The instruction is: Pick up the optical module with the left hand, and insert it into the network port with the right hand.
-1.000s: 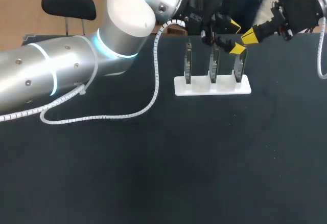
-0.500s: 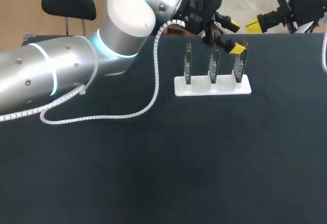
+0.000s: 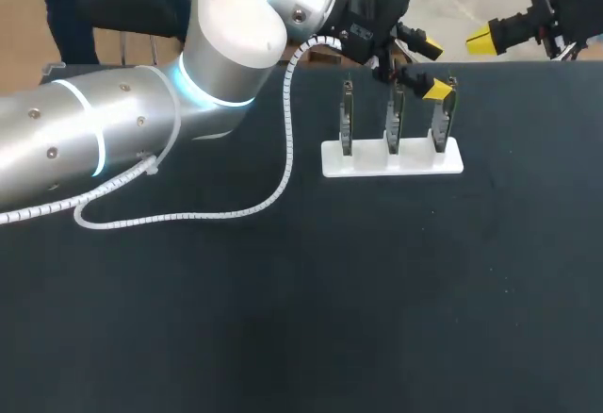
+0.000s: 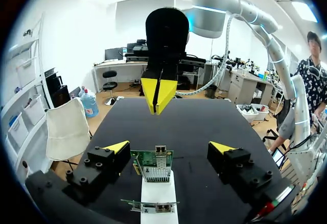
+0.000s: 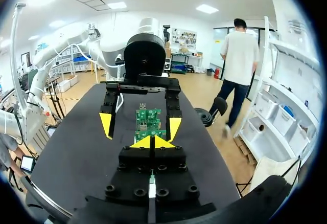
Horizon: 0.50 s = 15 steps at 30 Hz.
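Where the white rectangular holder block (image 3: 392, 159) stands on the black table (image 3: 377, 300), three green upright circuit boards rise from it in one row: one at the block's left end (image 3: 347, 128), one at its middle (image 3: 396, 125), one at its right end (image 3: 443, 121).

Around the block:
- The big silver left arm (image 3: 113, 140) lies off the block's left end. Its black wrist passes behind the row.
- A white coiled cable (image 3: 285, 140) hangs from that arm beside the block's left end and loops onto the table, apart from the block.
- Left gripper (image 4: 169, 150) hangs over the block's right end with its fingers spread wide. One yellow tip stands on each side of the end board, with a gap on both sides.
- A silver metal network port (image 4: 161, 151) sits at the top edge of that end board, between the spread fingers.
- Right gripper (image 5: 152, 142) sits well beyond the block's right end, facing the row end-on, its yellow tips pressed together tip to tip. The left gripper's fingers bracket the board facing it.
- Optical module: cannot pick it out, and cannot tell whether it sits in the port.

Count: one block, three boards, one cable, two grippers, four yellow tips.
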### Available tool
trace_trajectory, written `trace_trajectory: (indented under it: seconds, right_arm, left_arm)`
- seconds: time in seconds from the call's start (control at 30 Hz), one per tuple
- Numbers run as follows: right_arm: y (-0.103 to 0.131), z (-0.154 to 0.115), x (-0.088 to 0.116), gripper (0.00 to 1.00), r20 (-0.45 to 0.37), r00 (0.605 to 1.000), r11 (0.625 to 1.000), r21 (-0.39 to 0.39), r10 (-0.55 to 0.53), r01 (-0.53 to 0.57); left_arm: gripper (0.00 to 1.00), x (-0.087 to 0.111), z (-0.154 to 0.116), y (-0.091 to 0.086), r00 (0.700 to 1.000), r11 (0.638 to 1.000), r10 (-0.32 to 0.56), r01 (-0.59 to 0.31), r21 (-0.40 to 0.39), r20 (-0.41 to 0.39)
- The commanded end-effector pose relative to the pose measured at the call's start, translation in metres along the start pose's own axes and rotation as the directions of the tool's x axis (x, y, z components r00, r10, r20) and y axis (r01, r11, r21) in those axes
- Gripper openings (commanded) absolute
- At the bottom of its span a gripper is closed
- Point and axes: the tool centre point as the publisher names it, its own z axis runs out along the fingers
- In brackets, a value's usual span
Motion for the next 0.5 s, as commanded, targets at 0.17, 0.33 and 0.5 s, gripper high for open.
trace_trajectory:
  seconds: [0.17,0.33,0.5]
  right_arm:
    - [0.007,-0.004,0.000,0.00,0.013,1.000,0.999,0.043,0.000,0.000]
    - [0.002,-0.006,-0.006,0.00,0.035,0.999,0.998,0.060,-0.005,0.003]
    - [-0.004,-0.011,-0.015,0.00,0.052,0.998,0.996,0.089,-0.026,0.021]
  left_arm:
    - [1.00,-0.008,-0.008,0.003,0.999,0.999,0.033,-0.032,-0.038,0.027]
    - [1.00,-0.025,-0.030,0.015,0.997,0.990,0.079,-0.075,-0.120,0.027]
    - [1.00,-0.039,-0.057,0.023,0.992,0.972,0.122,-0.111,-0.206,0.041]
